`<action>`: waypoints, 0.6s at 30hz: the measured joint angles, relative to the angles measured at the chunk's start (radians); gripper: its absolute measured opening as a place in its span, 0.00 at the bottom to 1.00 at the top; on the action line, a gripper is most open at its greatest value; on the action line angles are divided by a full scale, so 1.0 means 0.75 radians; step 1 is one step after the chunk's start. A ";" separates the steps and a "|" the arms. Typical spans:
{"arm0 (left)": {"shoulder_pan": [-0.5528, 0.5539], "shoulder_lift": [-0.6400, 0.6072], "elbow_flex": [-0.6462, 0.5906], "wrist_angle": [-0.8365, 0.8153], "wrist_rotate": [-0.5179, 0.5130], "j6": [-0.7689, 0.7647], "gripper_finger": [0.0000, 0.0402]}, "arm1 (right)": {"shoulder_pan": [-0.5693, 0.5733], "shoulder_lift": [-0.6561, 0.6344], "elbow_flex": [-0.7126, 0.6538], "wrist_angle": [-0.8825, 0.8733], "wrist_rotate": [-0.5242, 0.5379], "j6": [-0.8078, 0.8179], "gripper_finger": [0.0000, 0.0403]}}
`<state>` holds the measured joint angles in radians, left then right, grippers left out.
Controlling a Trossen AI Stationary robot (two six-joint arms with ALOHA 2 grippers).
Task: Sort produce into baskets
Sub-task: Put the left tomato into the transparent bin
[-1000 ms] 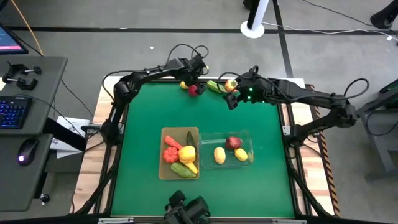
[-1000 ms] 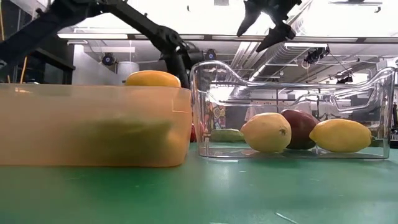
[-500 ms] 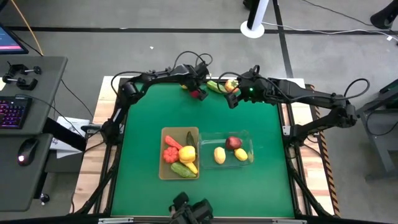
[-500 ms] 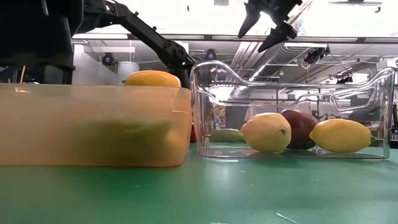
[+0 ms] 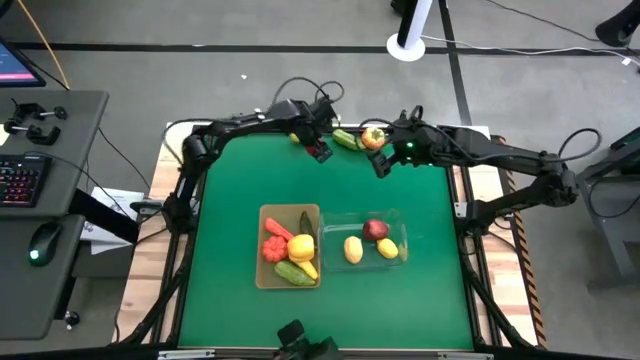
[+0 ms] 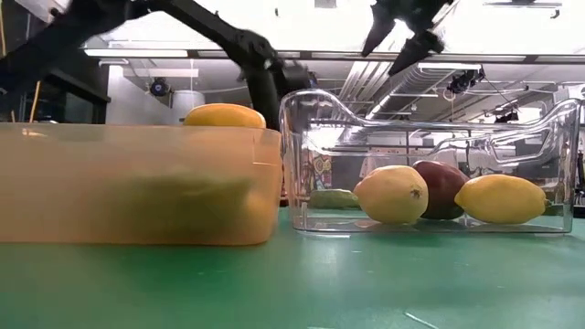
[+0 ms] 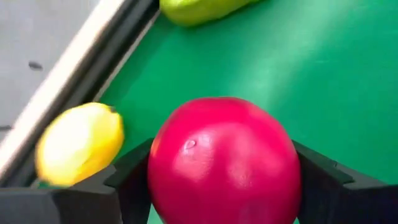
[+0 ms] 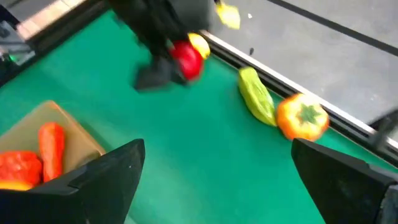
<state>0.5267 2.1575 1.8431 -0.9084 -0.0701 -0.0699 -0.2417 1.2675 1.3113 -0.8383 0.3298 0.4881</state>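
While my left gripper clamps the red apple across its middle, I judge it light, hard and slippery; right gripper gapes empty.

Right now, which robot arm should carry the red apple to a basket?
The left. Its gripper already has its fingers on both sides of the red apple. The right gripper hangs open beside the orange pepper, holding nothing.

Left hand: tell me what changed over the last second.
The left hand has closed its fingers onto the round red toy fruit at the mat's far edge. The right hand stayed open, nearly in place above the mat. The tan bin and clear bin kept their contents.
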 joint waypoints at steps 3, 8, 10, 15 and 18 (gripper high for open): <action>-0.023 -0.142 -0.018 -0.017 0.059 0.055 0.66 | 0.000 -0.065 0.000 -0.124 0.001 0.013 0.99; -0.114 -0.454 -0.216 0.152 0.211 0.047 0.66 | 0.001 -0.192 0.000 -0.330 0.005 0.120 0.99; -0.174 -0.585 -0.361 0.277 0.240 0.005 0.66 | 0.001 -0.237 0.000 -0.379 0.020 0.161 0.99; -0.352 -0.887 -0.802 0.652 0.294 -0.237 0.66 | 0.036 -0.322 0.000 -0.408 0.154 0.218 0.99; -0.464 -1.023 -1.045 0.913 0.301 -0.506 0.68 | 0.060 -0.345 0.000 -0.407 0.216 0.251 0.99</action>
<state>0.1787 1.3901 1.0592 -0.2236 0.1555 -0.4491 -0.1967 1.0089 1.3113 -1.1439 0.4921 0.6765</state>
